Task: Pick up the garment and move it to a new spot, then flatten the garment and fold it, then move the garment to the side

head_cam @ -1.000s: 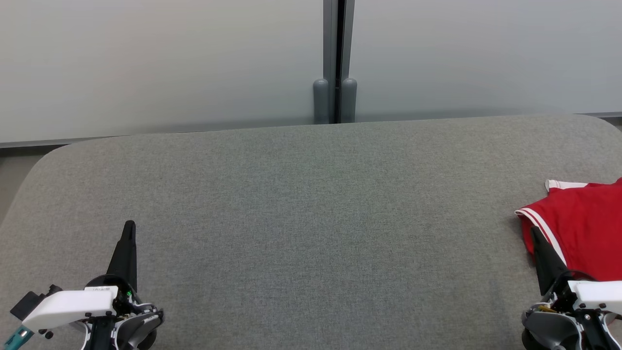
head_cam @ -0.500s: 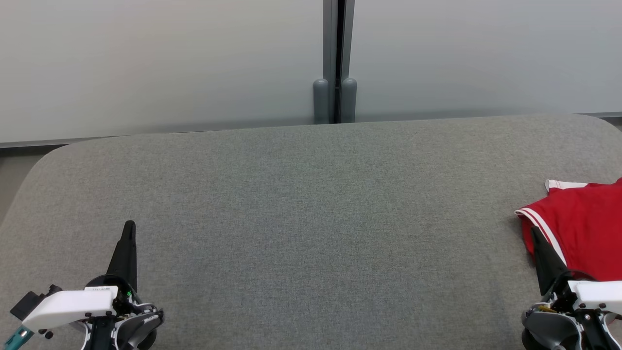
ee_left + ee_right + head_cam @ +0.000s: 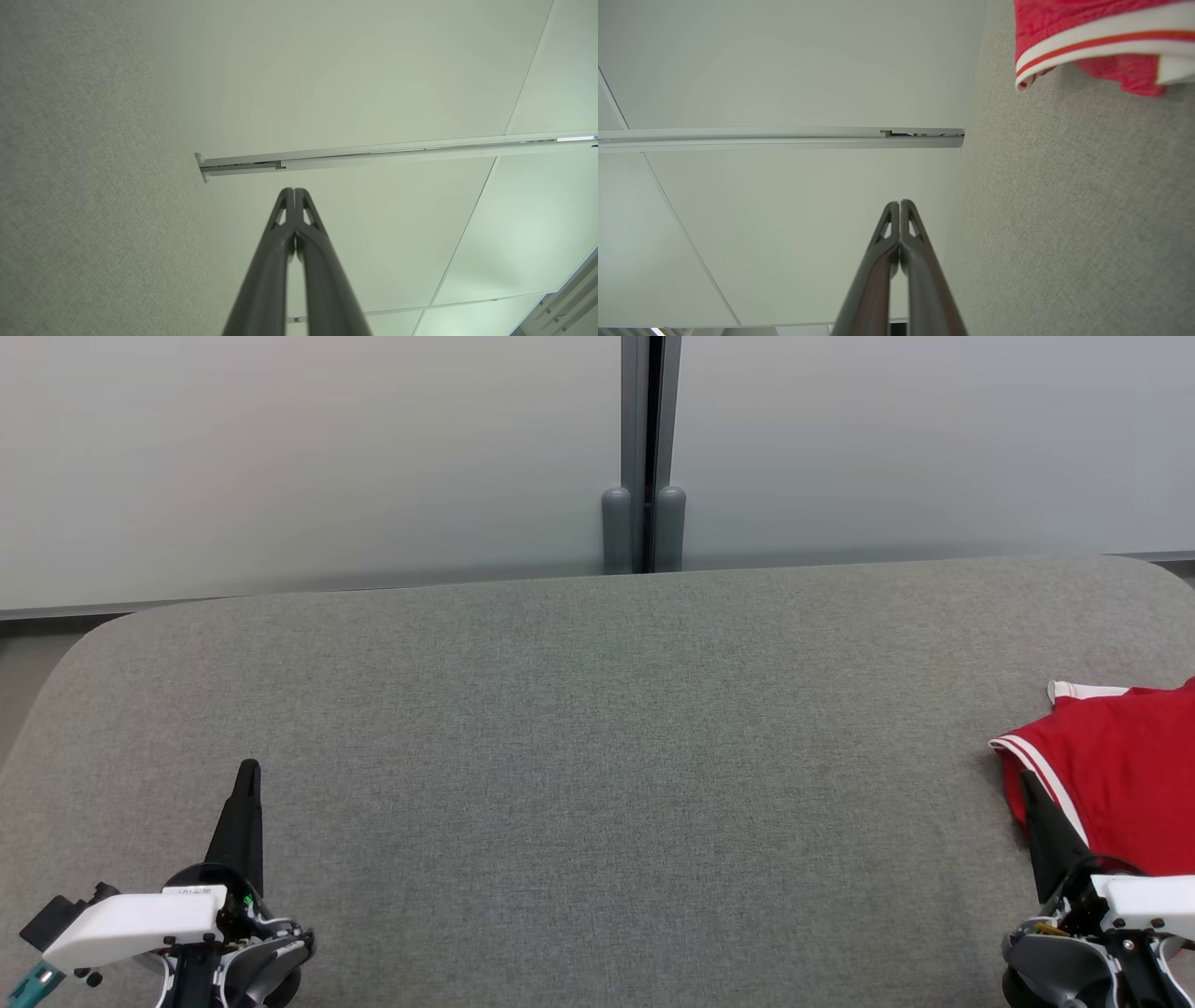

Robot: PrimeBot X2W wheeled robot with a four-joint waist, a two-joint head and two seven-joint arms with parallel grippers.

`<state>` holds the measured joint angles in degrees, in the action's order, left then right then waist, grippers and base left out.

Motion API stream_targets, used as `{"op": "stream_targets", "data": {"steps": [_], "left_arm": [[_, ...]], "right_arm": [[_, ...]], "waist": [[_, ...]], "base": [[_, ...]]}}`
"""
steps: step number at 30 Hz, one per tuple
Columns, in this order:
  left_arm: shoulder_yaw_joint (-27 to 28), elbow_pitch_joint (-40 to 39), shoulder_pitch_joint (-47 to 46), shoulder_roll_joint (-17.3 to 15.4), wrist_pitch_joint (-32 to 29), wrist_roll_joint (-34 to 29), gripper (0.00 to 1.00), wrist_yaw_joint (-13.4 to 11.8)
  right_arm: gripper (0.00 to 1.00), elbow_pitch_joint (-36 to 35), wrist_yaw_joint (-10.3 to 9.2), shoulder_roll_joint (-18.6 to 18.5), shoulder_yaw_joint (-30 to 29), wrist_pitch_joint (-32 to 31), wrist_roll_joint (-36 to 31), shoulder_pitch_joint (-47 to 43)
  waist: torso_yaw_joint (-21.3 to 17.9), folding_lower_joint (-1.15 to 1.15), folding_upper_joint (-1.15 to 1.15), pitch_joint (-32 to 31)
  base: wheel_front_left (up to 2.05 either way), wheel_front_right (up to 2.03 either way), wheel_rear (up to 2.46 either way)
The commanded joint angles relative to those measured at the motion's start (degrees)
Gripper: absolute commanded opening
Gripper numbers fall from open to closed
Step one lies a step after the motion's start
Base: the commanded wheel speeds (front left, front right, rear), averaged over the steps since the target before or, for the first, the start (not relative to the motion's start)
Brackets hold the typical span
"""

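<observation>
The garment (image 3: 1125, 775) is red with white striped trim and lies folded at the right edge of the grey fabric table (image 3: 597, 756), partly cut off by the head view's border. Its striped hem (image 3: 1092, 42) also appears at the top right of the right wrist view. My right gripper (image 3: 1027, 782) is shut and empty, its tip in front of the garment's left edge in the head view; whether it touches the cloth I cannot tell. My left gripper (image 3: 248, 770) is shut and empty at the lower left, far from the garment. Both pairs of fingertips are pressed together in the wrist views, left gripper (image 3: 294, 191), right gripper (image 3: 900, 204).
A pale wall with a dark vertical post (image 3: 644, 457) stands just behind the table's far edge. The table's rounded left corner (image 3: 84, 644) falls off to the floor. Bare grey fabric stretches between the two grippers.
</observation>
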<state>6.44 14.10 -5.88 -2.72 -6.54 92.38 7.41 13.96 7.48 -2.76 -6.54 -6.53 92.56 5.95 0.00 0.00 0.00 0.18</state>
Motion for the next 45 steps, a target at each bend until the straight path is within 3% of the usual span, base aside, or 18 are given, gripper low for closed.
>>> {"op": "stream_targets", "data": {"steps": [1,45], "left_arm": [[0.2,0.0,-0.8,-0.3,-0.2,0.1,0.0,0.2],[0.2,0.0,-0.8,-0.3,-0.2,0.1,0.0,0.2]], "right_arm": [[0.0,0.1,0.02,-0.2,-0.2,-0.2,-0.3,0.5],[0.0,0.1,0.02,-0.2,-0.2,-0.2,-0.3,0.5]], "waist": [[0.0,0.0,0.0,0.0],[0.0,0.0,0.0,0.0]], "base": [[0.0,0.0,0.0],[0.0,0.0,0.0]]}}
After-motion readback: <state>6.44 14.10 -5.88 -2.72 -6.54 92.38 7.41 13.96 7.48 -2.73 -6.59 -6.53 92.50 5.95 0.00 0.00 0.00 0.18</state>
